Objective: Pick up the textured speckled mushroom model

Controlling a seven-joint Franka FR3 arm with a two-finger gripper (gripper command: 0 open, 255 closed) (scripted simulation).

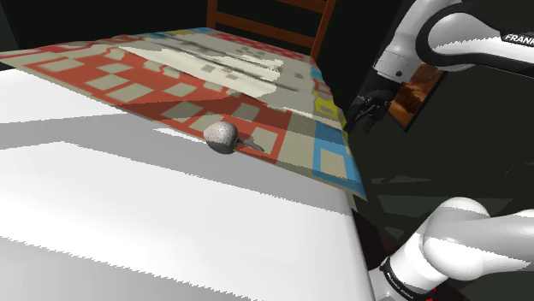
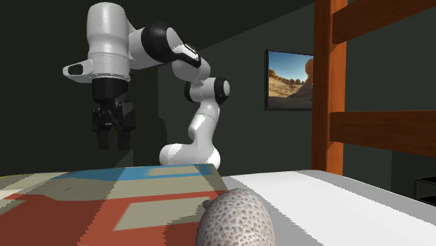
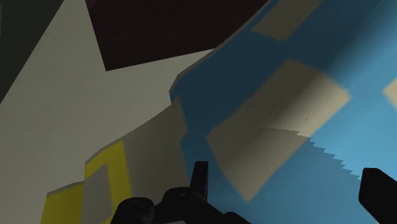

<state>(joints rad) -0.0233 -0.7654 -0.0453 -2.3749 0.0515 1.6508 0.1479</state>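
- Pincer open, nothing between its fingers, hanging above the blue-checked edge of the patterned cloth.
- Speckled grey mushroom lies on the cloth, well apart from the pincer.

White arm arched high, elbow bent, wrist pointing down; black gripper empty, fingers apart.

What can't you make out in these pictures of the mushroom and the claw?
- Mushroom base: second exterior view, cut off by the bottom edge.
- Mushroom stem: shoulder view, the dark streak beside the cap could be stem or shadow.
- Claw finger spacing: shoulder view, black against the dark wall.
- Chair top: shoulder view, cut off by the top edge.
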